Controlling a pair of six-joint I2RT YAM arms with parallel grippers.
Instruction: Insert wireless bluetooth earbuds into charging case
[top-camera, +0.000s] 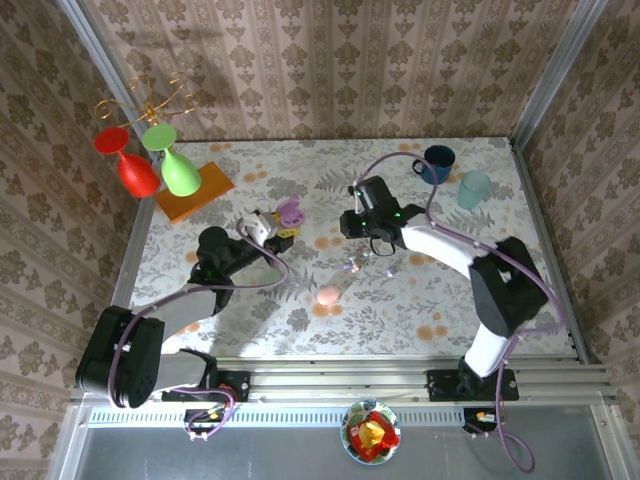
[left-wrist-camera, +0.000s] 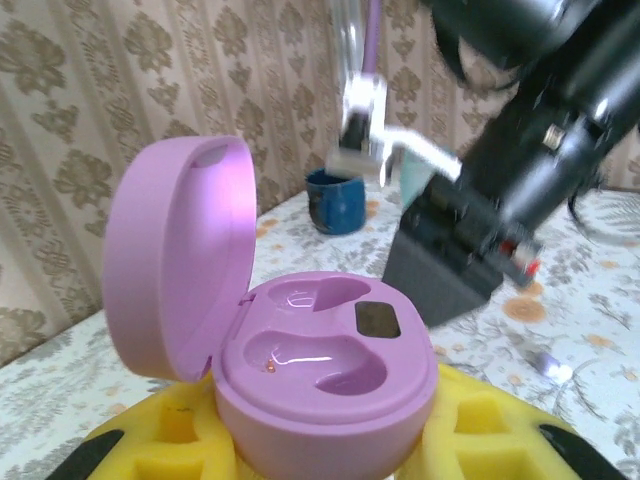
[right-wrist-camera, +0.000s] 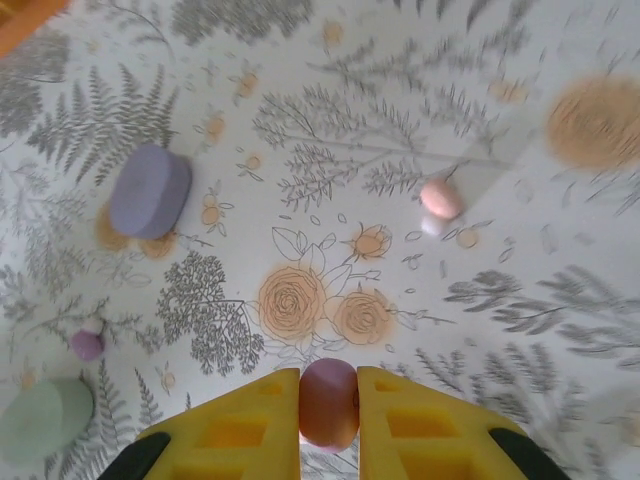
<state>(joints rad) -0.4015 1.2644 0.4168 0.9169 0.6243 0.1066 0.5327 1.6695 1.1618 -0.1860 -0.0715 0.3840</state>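
My left gripper (left-wrist-camera: 325, 445) is shut on the base of a lilac charging case (left-wrist-camera: 325, 365), gripped between its yellow pads. The lid stands open to the left, and both wells in the case are empty. In the top view this case (top-camera: 290, 211) is held up at the table's middle left. My right gripper (right-wrist-camera: 329, 405) is shut on a pinkish-lilac earbud (right-wrist-camera: 329, 400), lifted above the flowered table. Two more earbuds lie on the table, a lilac one (right-wrist-camera: 87, 344) and a pinkish one (right-wrist-camera: 440, 198). The right arm's black wrist (left-wrist-camera: 470, 250) hangs close behind the open case.
A closed lilac case (right-wrist-camera: 150, 190) and a pale green case (right-wrist-camera: 45, 418) lie on the table to the left. A pink pebble-like piece (top-camera: 328, 295) sits near the front middle. A dark blue mug (top-camera: 438, 162), a teal cup (top-camera: 474, 188) and an orange block (top-camera: 195, 190) stand at the back.
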